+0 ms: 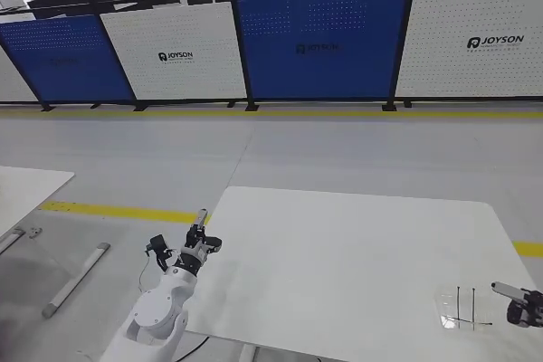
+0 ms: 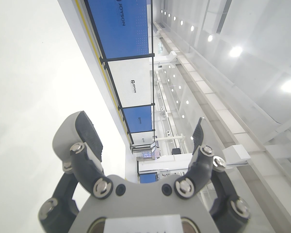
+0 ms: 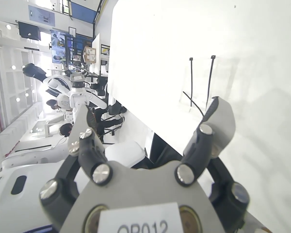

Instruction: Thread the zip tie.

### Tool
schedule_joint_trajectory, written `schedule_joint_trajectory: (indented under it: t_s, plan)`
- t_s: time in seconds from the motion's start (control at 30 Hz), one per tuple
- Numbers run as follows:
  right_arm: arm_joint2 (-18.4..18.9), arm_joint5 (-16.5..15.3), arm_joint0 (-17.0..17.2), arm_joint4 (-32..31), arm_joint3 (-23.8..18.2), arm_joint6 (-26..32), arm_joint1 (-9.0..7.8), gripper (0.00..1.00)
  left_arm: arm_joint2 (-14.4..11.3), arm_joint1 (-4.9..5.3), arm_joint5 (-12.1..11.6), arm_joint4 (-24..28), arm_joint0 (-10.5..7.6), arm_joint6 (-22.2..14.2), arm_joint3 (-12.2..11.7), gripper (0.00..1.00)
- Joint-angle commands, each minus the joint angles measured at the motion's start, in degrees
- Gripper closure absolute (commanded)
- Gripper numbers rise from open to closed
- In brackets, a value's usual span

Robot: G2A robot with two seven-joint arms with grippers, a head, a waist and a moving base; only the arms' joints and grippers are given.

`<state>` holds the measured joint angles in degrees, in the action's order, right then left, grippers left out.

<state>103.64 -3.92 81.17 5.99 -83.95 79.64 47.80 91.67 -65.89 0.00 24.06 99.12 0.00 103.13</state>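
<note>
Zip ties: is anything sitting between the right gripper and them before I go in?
Nothing visible stands in the way. The right gripper is open, with bare table between it and the zip ties, which lie on a clear tray near the table's edge.

Surface (image 1: pixel 344 262): white, smooth, matt. Zip ties (image 3: pixel 191 78): thin black plastic, lying on a clear glossy sheet (image 1: pixel 448 299) at 4 o'clock. Left gripper (image 2: pixel 143 122): brushed grey metal; jaws carry ribbed black rubber pads (image 2: pixel 89 132).
</note>
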Motion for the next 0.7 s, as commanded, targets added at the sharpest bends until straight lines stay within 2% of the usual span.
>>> schedule_joint_trajectory:
  t_s: [0.0, 0.07, 0.13, 0.57, 0.67]
  plan:
    - [-0.34, -0.44, 0.44, -0.8, 0.09, 0.0, -1.96, 0.0, 0.0, 0.0, 0.0, 0.0, 0.0, 0.0, 0.0, 0.0]
    - [-3.16, -0.55, 0.65, -3.51, -0.37, 0.0, -4.0, 0.0, 0.0, 0.0, 0.0, 0.0, 0.0, 0.0, 0.0, 0.0]
    - [-5.81, -0.03, -0.2, -3.94, 0.24, 0.0, -5.33, 0.0, 0.0, 0.0, 0.0, 0.0, 0.0, 0.0, 0.0, 0.0]
    - [-5.81, -0.03, -0.2, -3.94, 0.24, 0.0, -5.33, 0.0, 0.0, 0.0, 0.0, 0.0, 0.0, 0.0, 0.0, 0.0]
    - [-7.57, -0.91, 0.72, -5.94, -0.52, 0.0, -5.77, 0.0, 0.0, 0.0, 0.0, 0.0, 0.0, 0.0, 0.0, 0.0]
